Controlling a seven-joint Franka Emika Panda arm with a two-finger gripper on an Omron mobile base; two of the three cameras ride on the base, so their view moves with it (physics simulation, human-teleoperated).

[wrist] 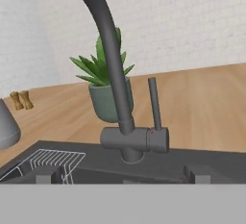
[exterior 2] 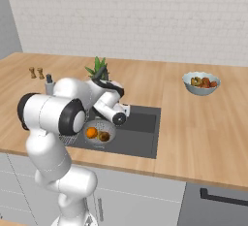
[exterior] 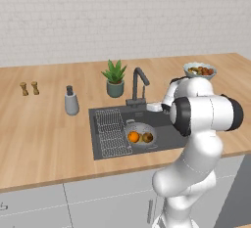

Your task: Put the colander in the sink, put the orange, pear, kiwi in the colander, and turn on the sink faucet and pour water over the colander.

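One colander [exterior: 139, 134] in the sink [exterior: 169, 134] holds two fruits, an orange [exterior: 133, 136] and a kiwi [exterior: 147, 137], while the released pincer [exterior: 155, 107] faces one faucet [wrist: 115, 83].

Dark grey faucet [wrist: 115, 74] ahead of the jaws, a red dot on its lever; green plant [wrist: 103, 67] in a grey-green pot behind it; light wood tabletop [wrist: 202, 98]; white brick wall [wrist: 182, 21].

No readable text, labels, brands or numbers anywhere. Only mark: a tiny red dot on the sink faucet [wrist: 129, 136] body, just below its side lever [wrist: 154, 104]. Too small to read as a sign.
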